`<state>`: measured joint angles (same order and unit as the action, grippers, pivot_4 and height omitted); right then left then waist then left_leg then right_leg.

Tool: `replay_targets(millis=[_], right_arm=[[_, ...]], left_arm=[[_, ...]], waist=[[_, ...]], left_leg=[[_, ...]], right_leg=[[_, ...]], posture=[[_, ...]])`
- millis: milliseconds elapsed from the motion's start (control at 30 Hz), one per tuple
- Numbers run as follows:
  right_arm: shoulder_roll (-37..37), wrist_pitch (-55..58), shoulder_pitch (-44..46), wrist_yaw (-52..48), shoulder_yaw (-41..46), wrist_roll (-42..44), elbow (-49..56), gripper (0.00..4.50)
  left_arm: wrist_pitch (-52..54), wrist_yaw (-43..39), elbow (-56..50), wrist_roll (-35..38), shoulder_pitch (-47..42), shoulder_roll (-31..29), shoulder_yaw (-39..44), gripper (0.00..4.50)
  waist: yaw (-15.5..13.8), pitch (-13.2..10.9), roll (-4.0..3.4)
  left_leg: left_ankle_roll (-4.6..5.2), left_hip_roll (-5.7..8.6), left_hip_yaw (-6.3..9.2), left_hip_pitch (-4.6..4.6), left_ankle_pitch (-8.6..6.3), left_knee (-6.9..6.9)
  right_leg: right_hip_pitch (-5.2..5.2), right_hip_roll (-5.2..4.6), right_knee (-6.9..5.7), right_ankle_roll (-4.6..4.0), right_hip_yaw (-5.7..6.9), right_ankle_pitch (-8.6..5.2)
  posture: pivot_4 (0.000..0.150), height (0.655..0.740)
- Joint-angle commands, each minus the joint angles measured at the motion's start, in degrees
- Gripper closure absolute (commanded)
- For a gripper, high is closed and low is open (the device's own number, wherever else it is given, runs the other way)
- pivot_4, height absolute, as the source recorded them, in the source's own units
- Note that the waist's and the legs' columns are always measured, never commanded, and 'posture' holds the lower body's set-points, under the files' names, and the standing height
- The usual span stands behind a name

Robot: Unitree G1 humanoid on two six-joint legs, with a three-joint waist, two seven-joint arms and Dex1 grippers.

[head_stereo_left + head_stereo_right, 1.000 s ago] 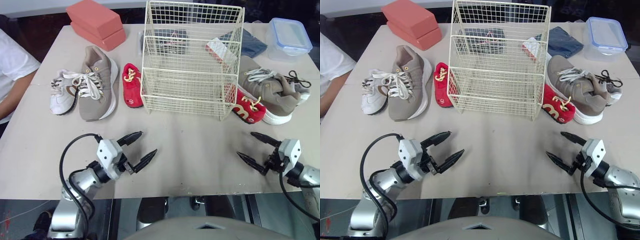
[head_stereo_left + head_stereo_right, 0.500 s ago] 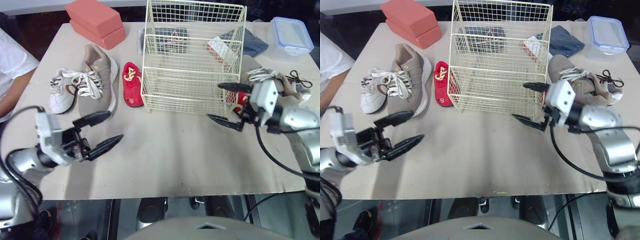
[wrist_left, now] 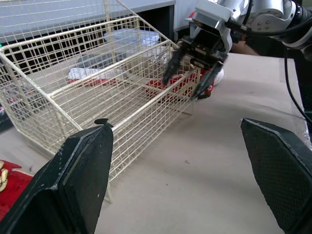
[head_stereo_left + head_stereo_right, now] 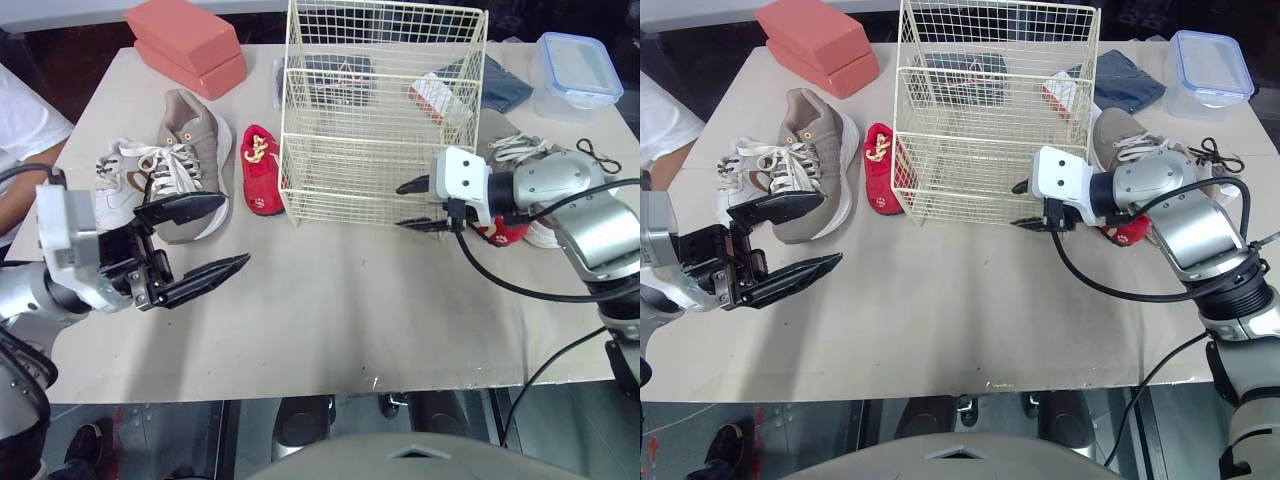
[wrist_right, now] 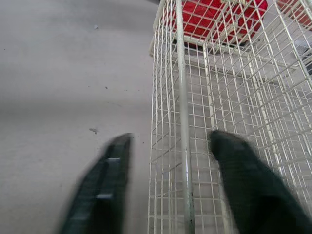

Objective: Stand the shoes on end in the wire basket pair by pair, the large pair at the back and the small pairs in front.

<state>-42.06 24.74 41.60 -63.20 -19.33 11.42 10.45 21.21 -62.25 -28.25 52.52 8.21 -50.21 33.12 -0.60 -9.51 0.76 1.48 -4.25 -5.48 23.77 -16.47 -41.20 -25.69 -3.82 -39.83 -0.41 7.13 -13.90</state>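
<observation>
The cream wire basket (image 4: 380, 120) stands empty at the table's middle back. Left of it lie a small white sneaker (image 4: 120, 185), a large taupe sneaker (image 4: 190, 150) and a small red shoe (image 4: 260, 170). Right of it, half hidden by my right arm, lie a second red shoe (image 4: 500, 232) and a second taupe sneaker (image 4: 1130, 140). My left gripper (image 4: 232, 232) hovers wide open just in front of the left-hand shoes, holding nothing. My right gripper (image 4: 402, 205) is at the basket's front right corner, whose corner wire (image 5: 183, 122) stands between its fingers without touching them.
Two red blocks (image 4: 190, 45) sit at the back left and a lidded plastic box (image 4: 580, 75) at the back right. Folded dark clothes (image 4: 330, 72) lie behind the basket. A person's white sleeve (image 4: 25, 120) is at the left edge.
My right arm swung from the table's front edge up to the basket's front right corner, and its fingers have drawn closer together. My left gripper moved left, towards the left-hand shoes, still wide open.
</observation>
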Motion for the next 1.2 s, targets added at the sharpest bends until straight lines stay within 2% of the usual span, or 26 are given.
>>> replay_targets(millis=[33,67,1200], right_arm=[[0.4,-1.4,1.8,-0.7,0.4,-1.8,-0.2,4.03],[0.5,-1.8,2.0,-0.8,0.3,-2.3,-0.5,4.46],[-0.5,-5.5,-1.2,-4.0,5.3,-0.4,0.5,4.46]], left_arm=[[0.1,0.3,-1.7,0.5,-0.1,0.2,1.2,0.00],[0.0,0.2,-1.6,0.3,-0.2,0.4,1.1,0.00],[-0.2,-2.5,2.2,-2.8,-3.4,0.3,-0.2,0.00]], waist=[[0.0,0.0,0.00],[0.1,0.0,-0.01],[-0.1,0.0,-0.01]], left_leg=[[0.03,0.00,0.00,0.00,-0.02,0.00],[0.05,-0.01,0.00,-0.01,-0.03,0.00],[-0.05,-0.01,-0.02,0.07,0.02,0.01]], right_leg=[[0.00,0.00,-0.02,0.00,0.00,0.00],[0.00,0.00,-0.03,0.00,0.00,0.00],[-0.05,0.01,0.02,-0.04,0.00,0.02]], posture=[[0.150,0.6860],[0.150,0.6860],[0.150,0.6860]])
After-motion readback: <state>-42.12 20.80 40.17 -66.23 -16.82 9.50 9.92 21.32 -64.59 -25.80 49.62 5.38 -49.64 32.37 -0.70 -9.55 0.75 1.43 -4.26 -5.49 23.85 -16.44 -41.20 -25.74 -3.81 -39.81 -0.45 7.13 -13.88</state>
